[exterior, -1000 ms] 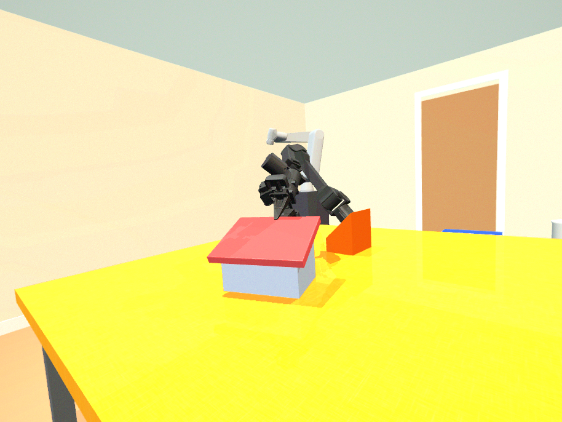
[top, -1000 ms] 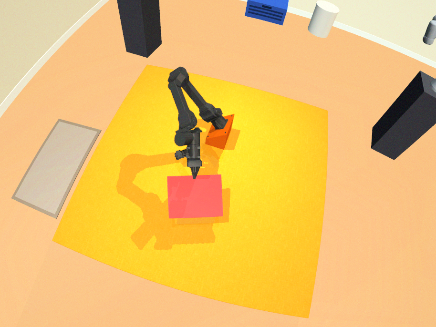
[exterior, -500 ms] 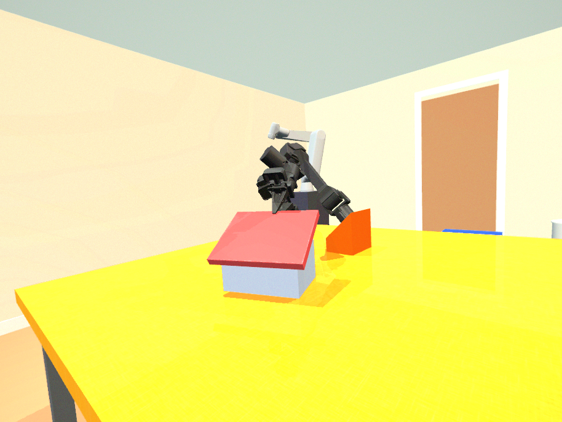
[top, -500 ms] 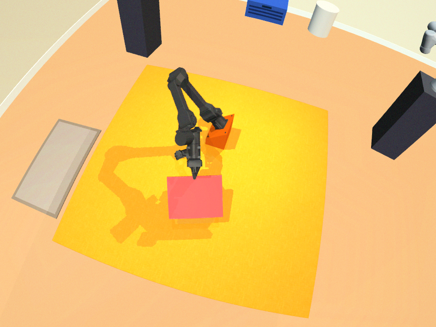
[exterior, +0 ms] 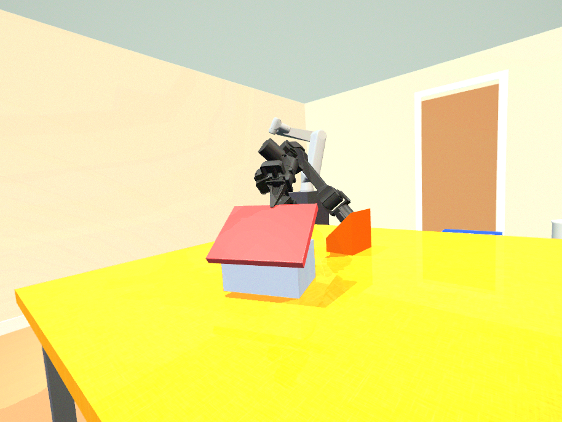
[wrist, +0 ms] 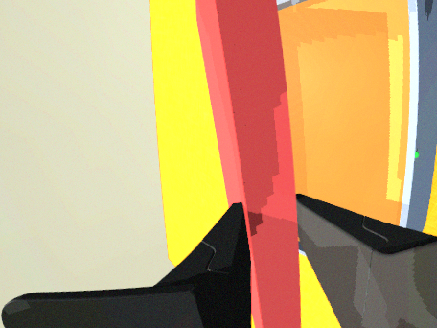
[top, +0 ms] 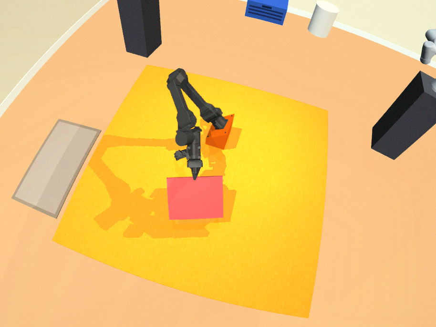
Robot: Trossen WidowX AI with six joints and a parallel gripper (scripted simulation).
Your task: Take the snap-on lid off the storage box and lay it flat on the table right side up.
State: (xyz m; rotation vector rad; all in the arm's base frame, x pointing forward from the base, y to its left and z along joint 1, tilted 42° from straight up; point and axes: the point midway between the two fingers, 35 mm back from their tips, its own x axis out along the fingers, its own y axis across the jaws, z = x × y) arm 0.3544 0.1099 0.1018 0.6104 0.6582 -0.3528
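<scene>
The red lid [top: 195,197] [exterior: 265,234] [wrist: 252,105] is tilted: its edge nearest the arm is raised, while its opposite edge still rests on the pale blue-grey storage box [exterior: 263,277]. In the wrist view the box's open rim [wrist: 412,105] shows beside the lid, with a gap between them. My gripper [top: 194,177] [exterior: 275,204] [wrist: 266,208] is shut on the lid's raised edge, one finger on each face. In the overhead view the lid hides the box. The box stands on the yellow table [top: 264,211] [exterior: 363,340].
The arm's orange wedge base [top: 220,135] [exterior: 352,231] stands just behind the box. Off the table stand two dark pillars [top: 139,24] [top: 401,116], a blue crate [top: 266,8], a white cylinder [top: 323,18] and a grey floor mat [top: 56,167].
</scene>
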